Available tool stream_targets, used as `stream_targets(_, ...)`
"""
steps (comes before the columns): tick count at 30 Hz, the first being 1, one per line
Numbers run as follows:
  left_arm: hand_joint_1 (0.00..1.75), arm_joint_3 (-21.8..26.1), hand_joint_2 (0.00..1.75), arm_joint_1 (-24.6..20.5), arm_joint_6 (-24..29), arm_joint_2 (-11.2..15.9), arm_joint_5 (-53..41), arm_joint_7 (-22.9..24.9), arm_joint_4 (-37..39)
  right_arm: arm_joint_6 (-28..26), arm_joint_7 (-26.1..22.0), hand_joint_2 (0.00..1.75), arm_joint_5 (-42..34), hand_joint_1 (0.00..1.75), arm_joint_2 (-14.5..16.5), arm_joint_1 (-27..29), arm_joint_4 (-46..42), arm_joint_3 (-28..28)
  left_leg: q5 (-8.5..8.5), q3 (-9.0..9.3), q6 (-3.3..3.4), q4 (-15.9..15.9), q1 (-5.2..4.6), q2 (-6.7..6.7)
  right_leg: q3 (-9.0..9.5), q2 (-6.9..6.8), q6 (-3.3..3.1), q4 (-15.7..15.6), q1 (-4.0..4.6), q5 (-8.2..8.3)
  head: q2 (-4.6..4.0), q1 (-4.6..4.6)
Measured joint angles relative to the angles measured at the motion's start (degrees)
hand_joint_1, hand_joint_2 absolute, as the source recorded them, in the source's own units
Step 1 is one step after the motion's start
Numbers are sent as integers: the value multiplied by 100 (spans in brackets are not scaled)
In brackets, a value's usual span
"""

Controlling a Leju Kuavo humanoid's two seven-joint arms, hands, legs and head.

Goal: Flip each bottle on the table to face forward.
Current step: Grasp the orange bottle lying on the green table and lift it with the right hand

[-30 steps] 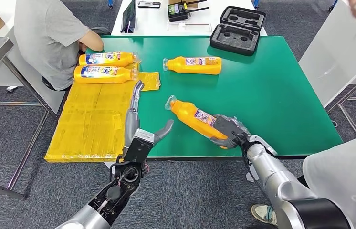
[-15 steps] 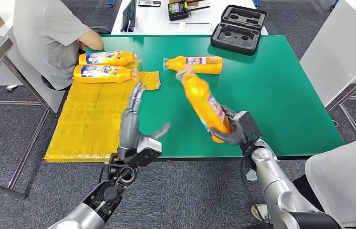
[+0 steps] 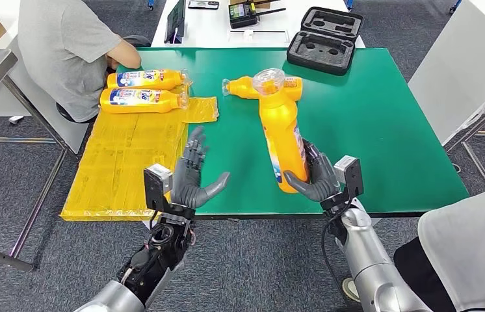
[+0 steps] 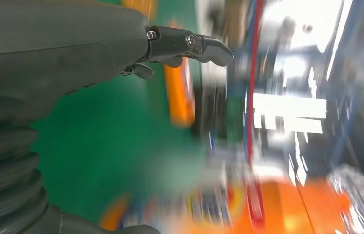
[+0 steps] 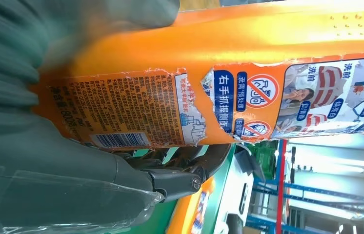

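Right robot hand [image 3: 318,179]: near tabletop edge, fingers wrapped around the base of an orange bottle [image 3: 281,133], held upright off the green tabletop [image 3: 370,123], clear cap uppermost; torn label with barcode faces the right wrist camera.
Left robot hand [image 3: 191,175]: raised beside it, fingers spread, holding nothing.
Yellow mat [image 3: 126,162]: overhanging the tabletop's left side.
Second orange bottle [image 3: 243,86]: lying on its side behind the held one, cap to the left.
Two more orange bottles [image 3: 141,90]: lying side by side at the mat's far end, next to a seated person [image 3: 64,45].
Black foam case [image 3: 324,40]: open, far edge.
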Motion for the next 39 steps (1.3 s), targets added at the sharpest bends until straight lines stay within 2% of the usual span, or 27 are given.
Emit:
stream_targets(3, 0, 85, 175, -50, -1103, -107, 605, 236, 229, -243, 1, 175, -4, 175, 67, 5, -12, 266, 0, 0, 0, 0, -1, 2, 0, 1, 0, 0, 0, 0, 0, -1)
stream_targets(5, 0, 101, 175, -64, -1273, -155, 711, 278, 301, -342, 0, 175, -2, 175, 109, 15, -11, 439, 0, 0, 0, 0, -1, 1, 0, 1, 0, 0, 0, 0, 0, -1)
stream_targets(14, 0, 100, 175, -64, -1211, -244, 768, 340, 380, -709, 1, 175, 117, 175, 290, 30, 125, 1224, 0, -3, 0, 0, 0, 2, -5, 1, 0, 0, 0, 0, 0, 0)
stream_targets(20, 0, 102, 175, -96, -807, -291, 662, 250, 436, -751, 1, 175, 223, 175, 497, -29, 303, 1530, 0, -4, 0, -1, 0, 2, -5, 1, 0, 0, 0, 0, 0, 1)
stream_targets(33, 3, 126, 175, -96, -577, -296, 596, 39, 526, -783, 0, 175, 76, 175, 655, -92, 563, 1733, 0, -5, 0, -1, 0, 1, -5, 0, -1, 0, 0, 0, 0, 1)
stream_targets(35, 70, 126, 175, -89, -578, -296, 568, 18, 526, -776, 0, 175, 27, 175, 655, -91, 580, 1736, 0, -5, 0, -1, 0, 1, -5, 0, -1, 0, 0, 0, 0, 1)
stream_targets(37, 153, 126, 175, -81, -590, -296, 536, -15, 526, -770, -1, 175, -31, 175, 650, -90, 594, 1736, 0, -5, 0, -1, 0, 1, -6, 0, -1, 0, 0, 0, 0, 0)
stream_targets(39, 173, 126, 175, -78, -618, -295, 513, -52, 526, -760, -2, 175, -89, 175, 634, -87, 601, 1736, 0, -5, 0, -1, 0, 1, -7, 0, 0, 0, 0, 0, 0, 0)
